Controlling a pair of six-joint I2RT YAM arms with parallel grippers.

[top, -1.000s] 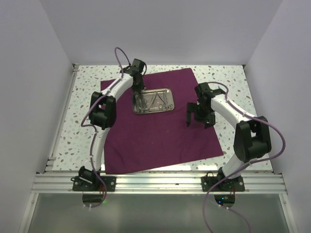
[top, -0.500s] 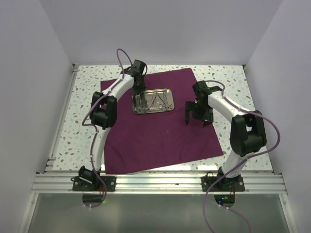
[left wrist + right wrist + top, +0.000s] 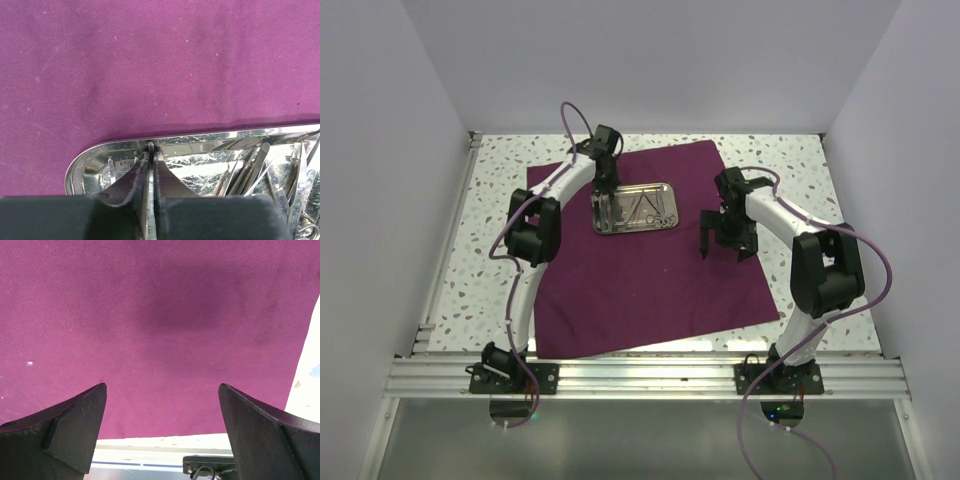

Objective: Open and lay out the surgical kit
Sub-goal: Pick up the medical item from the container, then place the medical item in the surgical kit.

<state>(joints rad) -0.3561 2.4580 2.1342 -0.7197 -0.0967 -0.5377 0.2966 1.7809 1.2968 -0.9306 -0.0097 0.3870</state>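
Tray on cloth, left jaws pinching instrument inside, right jaws wide

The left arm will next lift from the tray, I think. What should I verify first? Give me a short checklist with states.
1. Left end effector closed on a thin silver instrument: ok.
2. Only that one instrument caught: cannot tell.
3. Steel tray flat on the purple cloth: ok.
4. Right end effector open, empty, above the cloth: ok.
5. Bare cloth near the tray for laying out: ok.
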